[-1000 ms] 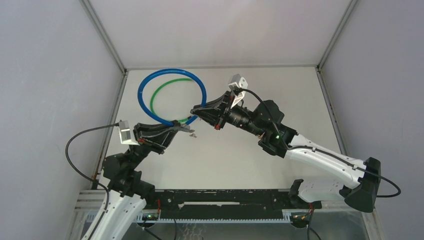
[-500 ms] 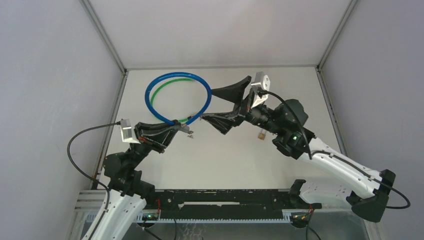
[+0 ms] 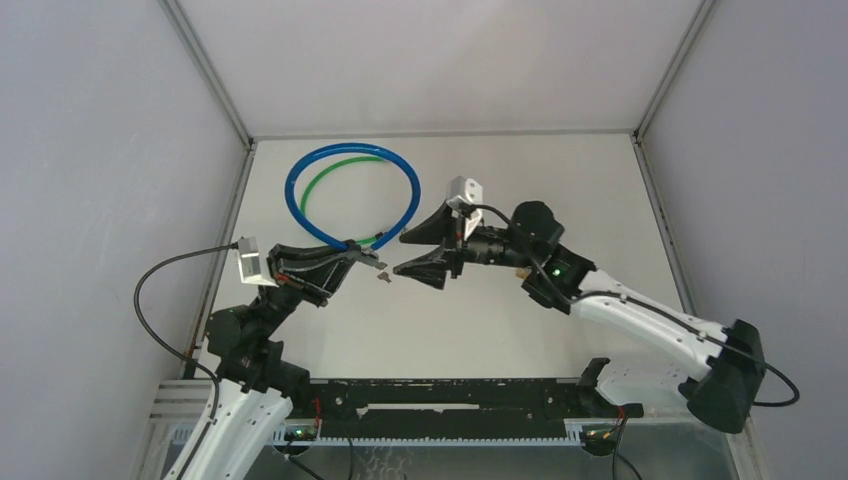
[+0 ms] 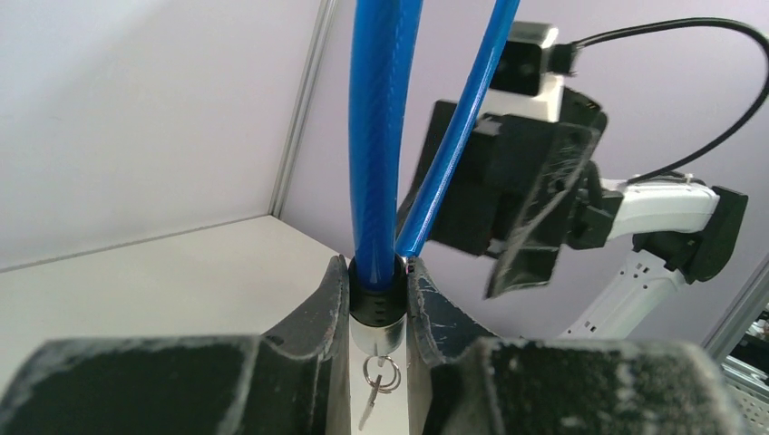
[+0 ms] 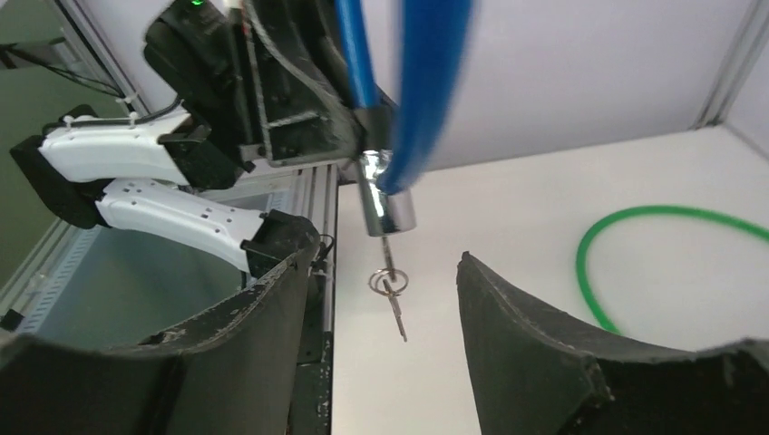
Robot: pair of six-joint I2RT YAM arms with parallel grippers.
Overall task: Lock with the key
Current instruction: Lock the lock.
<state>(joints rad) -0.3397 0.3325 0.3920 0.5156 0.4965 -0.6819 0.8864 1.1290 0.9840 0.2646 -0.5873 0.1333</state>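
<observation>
A blue cable lock loops over the table, and its black-and-silver barrel is clamped between my left gripper's fingers. A key sticks out of the barrel's end, with a ring and a second key dangling below it. In the top view the keys hang just off the left gripper. My right gripper faces them from the right, open. Through the right wrist camera the barrel and keys sit just ahead of the gap of the right gripper, touching neither finger.
A thin green cable lies inside the blue loop on the white table. Grey walls close the table on three sides. The left arm's body shows in the left part of the right wrist view.
The right gripper, shut close to the barrel a second ago, let go, opened wide and pulled back right, then came back toward the keys with narrower jaws. The left gripper kept still.
</observation>
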